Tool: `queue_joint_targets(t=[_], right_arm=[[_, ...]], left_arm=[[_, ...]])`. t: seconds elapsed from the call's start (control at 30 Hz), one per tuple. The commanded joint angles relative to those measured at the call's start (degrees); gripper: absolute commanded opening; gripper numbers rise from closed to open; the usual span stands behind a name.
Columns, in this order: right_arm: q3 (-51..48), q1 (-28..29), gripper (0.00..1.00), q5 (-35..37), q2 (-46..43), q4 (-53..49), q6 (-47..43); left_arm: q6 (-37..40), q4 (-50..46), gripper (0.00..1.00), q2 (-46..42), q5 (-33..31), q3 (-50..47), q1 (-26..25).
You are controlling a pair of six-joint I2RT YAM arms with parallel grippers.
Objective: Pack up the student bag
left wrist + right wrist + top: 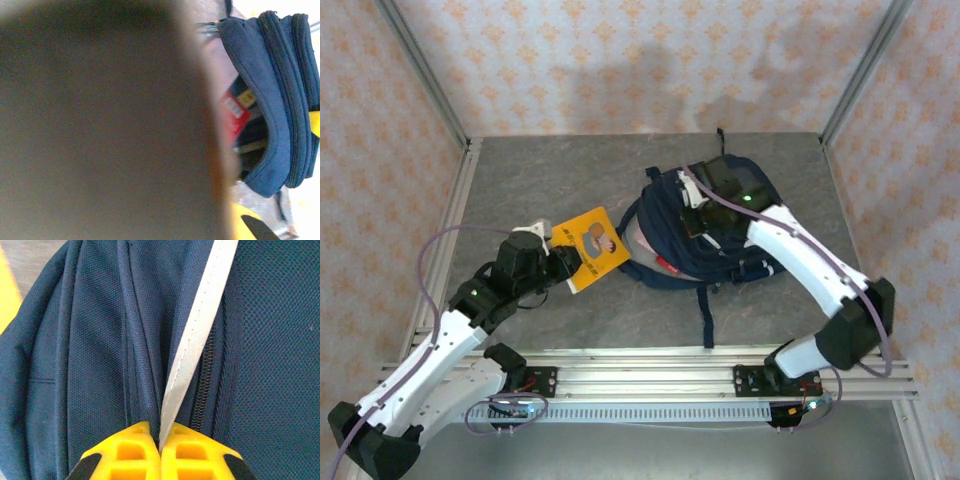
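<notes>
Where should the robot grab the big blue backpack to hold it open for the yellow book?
I'd pinch the thin pale grey strap beside the zipper of the navy fabric backpack, coming down from above. It is flat and loose from the cloth, so a pinch holds it. The right tool pinches it there. The mouth faces the flat yellow book, so stay off that side.

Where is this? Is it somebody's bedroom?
Probably not: it looks like a robot test booth. A left arm and a right arm are bolted to a metal rail at a grey table, and wallpapered panels box it in.
</notes>
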Motion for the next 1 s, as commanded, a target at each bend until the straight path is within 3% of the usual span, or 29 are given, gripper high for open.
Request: queue_joint_targets(t=[0.0,0.1,0.27,0.5,0.8,0.97], right_arm=[[-3.16,-6.07,0.00,-20.91,-6.86,7.65,2.39],[-7.87,-14.39,0.00,-37.42,-10.44,14.94,9.57],[-11.60,-20.13,0.00,-51.25,-10.98,23.31,17.45],[-11.00,-20.34,0.00,-52.79,-10.46,23.05,16.88],[-11.28,-20.35,0.00,-52.91,-10.18,22.66,16.26],[-11.14,-20.33,0.00,-52.14,-10.55,22.36,15.97]], left_arm=[[-3.04,13.44,0.00,1.25,6.86,2.60,0.45],[-4.18,17.15,0.00,3.36,8.21,2.68,0.41],[-8.88,26.51,0.00,8.02,11.38,1.94,0.42],[-17.48,40.79,0.00,16.98,14.97,-0.60,-0.19],[-23.22,57.35,0.00,30.26,16.95,1.17,-4.08],[-24.01,58.84,0.00,37.80,18.02,5.85,-7.16]])
